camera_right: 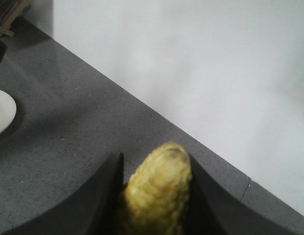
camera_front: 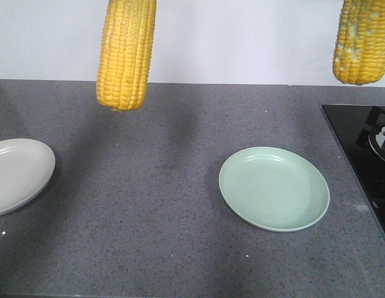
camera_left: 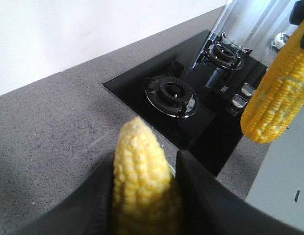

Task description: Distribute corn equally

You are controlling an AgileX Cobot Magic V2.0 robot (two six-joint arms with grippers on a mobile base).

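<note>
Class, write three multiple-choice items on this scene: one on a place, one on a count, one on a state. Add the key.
1. The green plate lies: A in a sink; B on a shelf; C on the grey countertop.
2. Corn cobs in the front view: A one; B two; C four.
3. The left gripper is: A shut on the plain cob; B open; C out of view.
Key: 1 C, countertop surrounds it; 2 B, plain cob and patchy cob hang above; 3 A, its fingers flank the cob.

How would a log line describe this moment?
left pincer: plain cob, aloft; right pincer: patchy cob, aloft; green plate, pale plate: no corn seen
</note>
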